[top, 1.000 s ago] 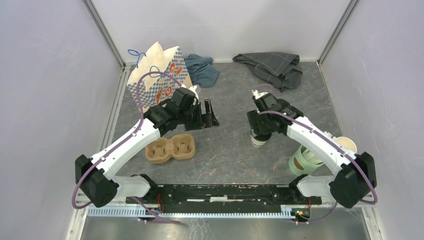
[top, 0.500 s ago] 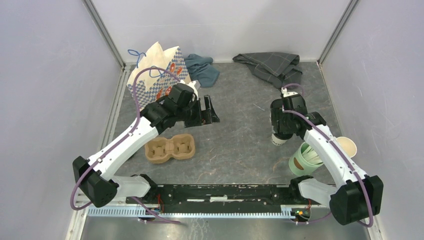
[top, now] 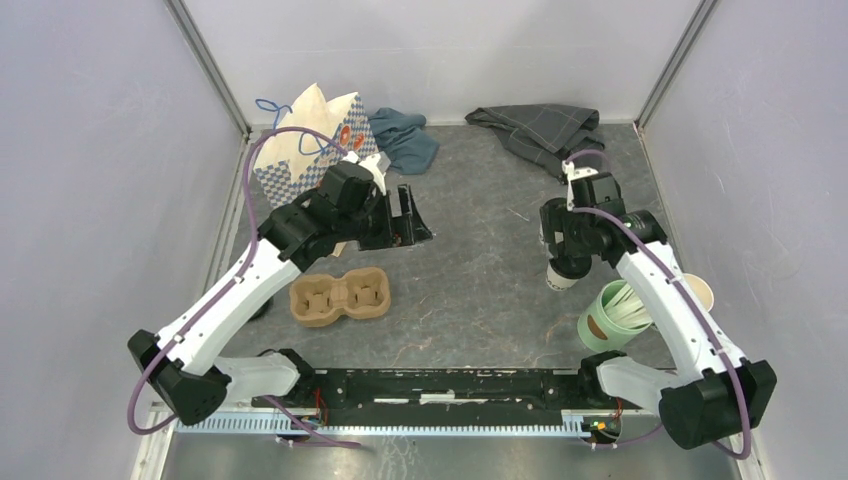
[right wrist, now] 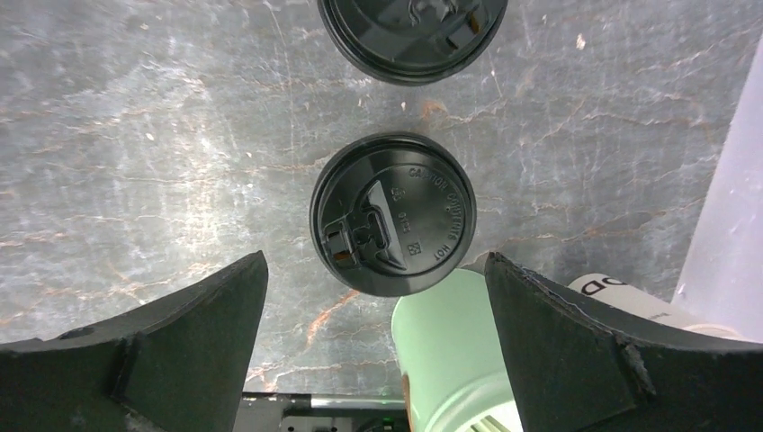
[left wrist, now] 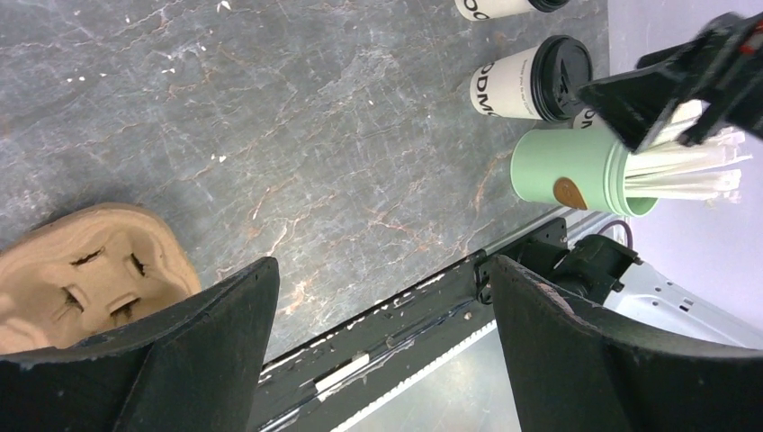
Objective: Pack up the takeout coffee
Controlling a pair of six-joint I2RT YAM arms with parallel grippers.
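Observation:
A takeout coffee, a white paper cup with a round black lid [right wrist: 393, 214], stands on the grey table. My right gripper [right wrist: 375, 261] is open and hangs right above it, a finger on each side and not touching. In the top view the right gripper [top: 565, 260] hides only the back of the cup's lid. A second lidded cup [right wrist: 412, 31] stands just beyond the first. Both show in the left wrist view, the nearer one [left wrist: 531, 81] and the farther one [left wrist: 504, 7]. My left gripper [top: 413, 215] is open and empty above the table, near the paper bag [top: 310, 150].
A mint-green cup with white sticks [top: 610, 315] stands close in front of the coffee, and a lidless white cup [top: 695, 290] is to its right. A brown cardboard cup carrier [top: 340, 295] lies front left. Two cloths [top: 405, 138] [top: 545, 130] lie at the back.
My right gripper moved to the right, and the white cup under it shifted right with it. My left gripper rose a little.

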